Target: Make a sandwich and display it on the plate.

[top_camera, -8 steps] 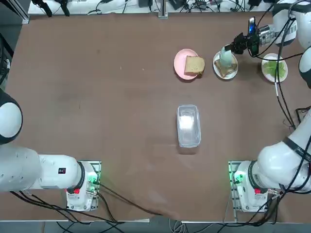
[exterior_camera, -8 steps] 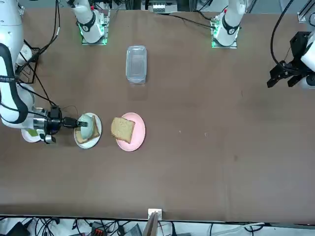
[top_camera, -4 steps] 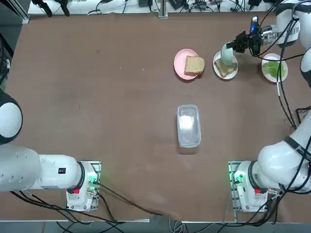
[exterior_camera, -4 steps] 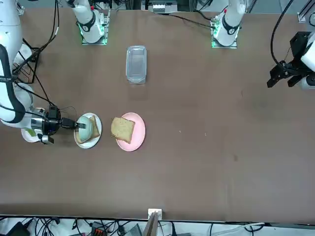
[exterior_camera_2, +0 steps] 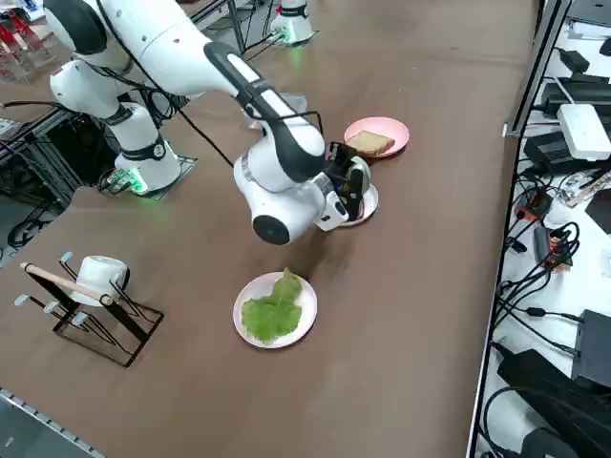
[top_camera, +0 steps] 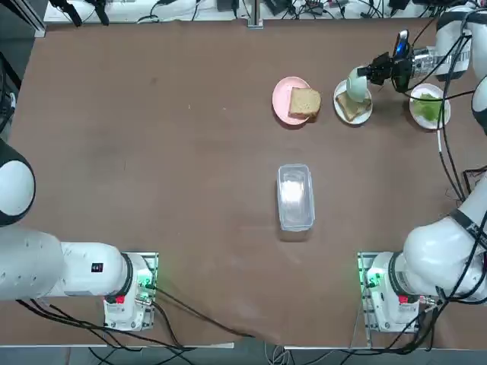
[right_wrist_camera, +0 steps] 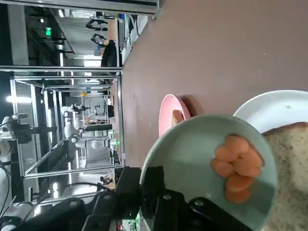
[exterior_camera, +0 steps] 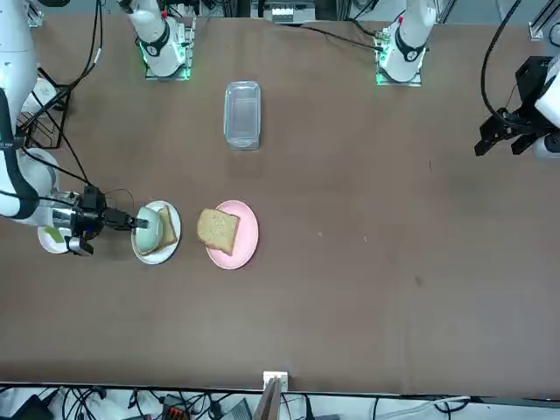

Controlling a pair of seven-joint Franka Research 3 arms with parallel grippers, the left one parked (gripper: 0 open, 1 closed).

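My right gripper (top_camera: pixel 367 74) is shut on the rim of a pale-green bowl (top_camera: pixel 355 82), holding it tilted on edge over the white plate (top_camera: pixel 364 115). A toasted bread slice (top_camera: pixel 350 106) lies on that plate. In the right wrist view the bowl (right_wrist_camera: pixel 192 163) holds a few orange pieces (right_wrist_camera: pixel 234 166) above the bread (right_wrist_camera: pixel 291 178). A second bread slice (top_camera: pixel 304 101) sits on the pink plate (top_camera: pixel 283 95). A green lettuce leaf (exterior_camera_2: pixel 272 309) lies on another white plate (top_camera: pixel 417 114) to the right. No assembled sandwich is in view.
A clear lidded container (top_camera: pixel 295 196) lies mid-table. A wire rack with a white mug (exterior_camera_2: pixel 98 274) stands on the table's right side. Cables hang from my arm above the lettuce plate.
My wrist has drawn back a little toward the lettuce plate, and the bowl stands more steeply tilted over the bread. Plates and bread have not moved.
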